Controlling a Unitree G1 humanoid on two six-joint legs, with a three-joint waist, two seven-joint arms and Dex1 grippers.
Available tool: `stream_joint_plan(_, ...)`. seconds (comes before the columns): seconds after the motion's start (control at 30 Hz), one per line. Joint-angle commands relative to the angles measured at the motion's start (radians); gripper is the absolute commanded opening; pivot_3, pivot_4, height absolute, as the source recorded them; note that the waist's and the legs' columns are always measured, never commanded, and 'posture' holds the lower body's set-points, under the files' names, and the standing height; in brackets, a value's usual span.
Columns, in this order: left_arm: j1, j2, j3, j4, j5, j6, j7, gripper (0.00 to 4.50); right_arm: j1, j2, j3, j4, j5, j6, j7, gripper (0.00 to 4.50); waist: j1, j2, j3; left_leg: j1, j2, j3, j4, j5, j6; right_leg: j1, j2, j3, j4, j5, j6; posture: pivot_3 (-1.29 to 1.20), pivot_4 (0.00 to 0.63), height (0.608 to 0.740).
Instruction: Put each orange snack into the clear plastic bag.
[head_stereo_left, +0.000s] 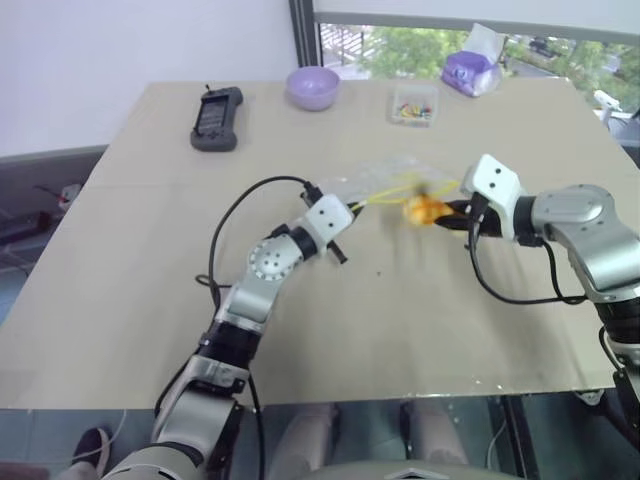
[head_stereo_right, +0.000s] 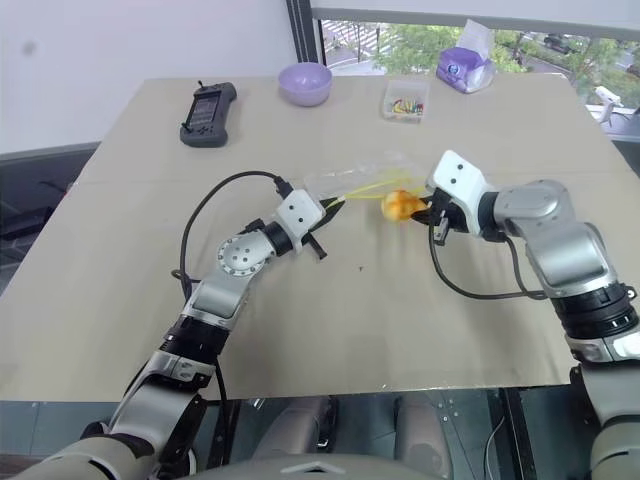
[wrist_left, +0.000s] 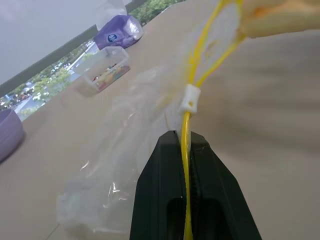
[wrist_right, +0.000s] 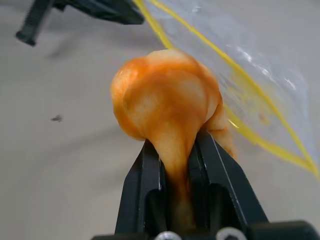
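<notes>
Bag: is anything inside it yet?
Nothing visible inside the bag; through the clear film only the table shows. The snack is outside, at the yellow-edged mouth, pinched by the right gripper. The left gripper clamps the yellow drawstring.

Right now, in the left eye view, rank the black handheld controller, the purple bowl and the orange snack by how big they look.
1. Black handheld controller
2. Purple bowl, close behind the controller
3. Orange snack, smallest, though squeezed in the right gripper and nearer the camera
</notes>
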Motion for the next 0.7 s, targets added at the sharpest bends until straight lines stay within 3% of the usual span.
stream_joint_plan(0.03,-0.014,0.011,-0.01,-0.026,0.018,-0.038,-0.003,0.0,-0.04,-0.005,-0.018,0.003,-0.021,0.024,-0.02,0.06,0.0,0.0,0.0,0.0,0.0,0.0,0.0,0.0,0.0,0.0,0.0,0.0,0.0,0.0,0.0,0.0,0.15,0.74)
stream_joint_plan(0.43,-0.036,0.002,-0.036,-0.007,0.032,-0.077,-0.025,0.0,-0.11,0.027,0.04,0.0,-0.102,0.11,-0.058,0.06,-0.002,0.0,0.0,0.0,0.0,0.0,0.0,0.0,0.0,0.0,0.0,0.0,0.0,0.0,0.0,0.0,0.15,0.74)
stream_joint_plan(0.7,-0.052,-0.02,-0.053,0.013,0.032,-0.102,-0.041,0.0,-0.123,0.118,0.099,-0.048,-0.107,0.125,-0.058,0.06,-0.004,0.0,0.0,0.0,0.0,0.0,0.0,0.0,0.0,0.0,0.0,0.0,0.0,0.0,0.0,0.0,0.15,0.74)
